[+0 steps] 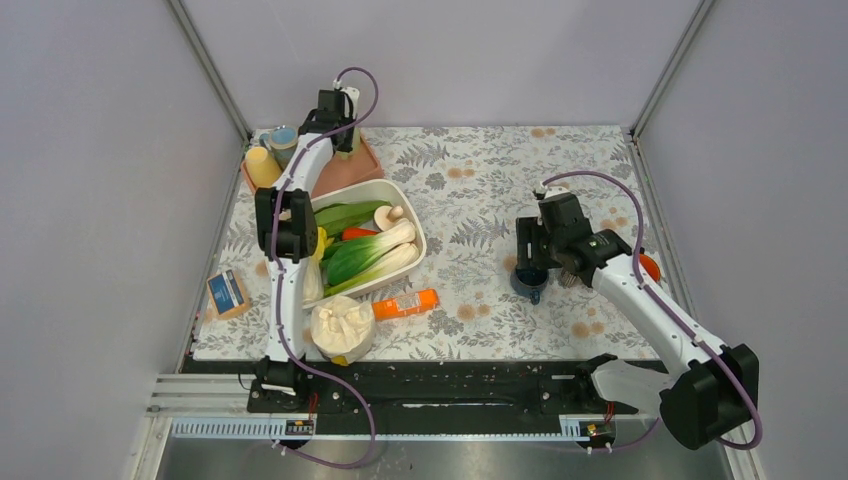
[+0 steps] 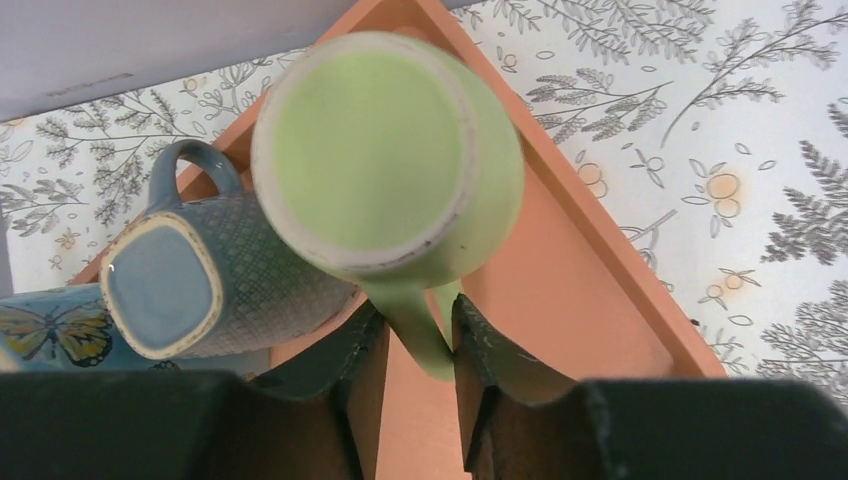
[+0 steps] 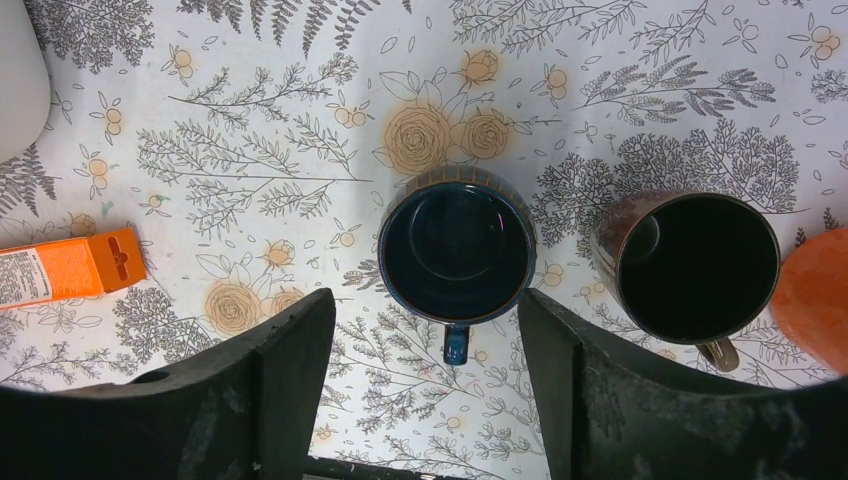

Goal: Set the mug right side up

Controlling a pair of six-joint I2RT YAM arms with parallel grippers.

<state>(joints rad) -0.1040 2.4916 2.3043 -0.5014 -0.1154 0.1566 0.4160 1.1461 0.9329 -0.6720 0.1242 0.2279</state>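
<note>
A light green mug is upside down over the orange tray, its bare base facing the left wrist camera. My left gripper is shut on the green mug's handle. In the top view this gripper is at the back left, over the tray. A blue textured mug lies base-up next to it. My right gripper is open just above an upright dark blue mug, not touching it. That mug stands right of centre in the top view.
An upright brown mug and an orange ball sit right of the blue mug. A butterfly mug and a yellow cup are at the tray. A white basin of vegetables, an orange carton, a white bag and a blue box lie on the left.
</note>
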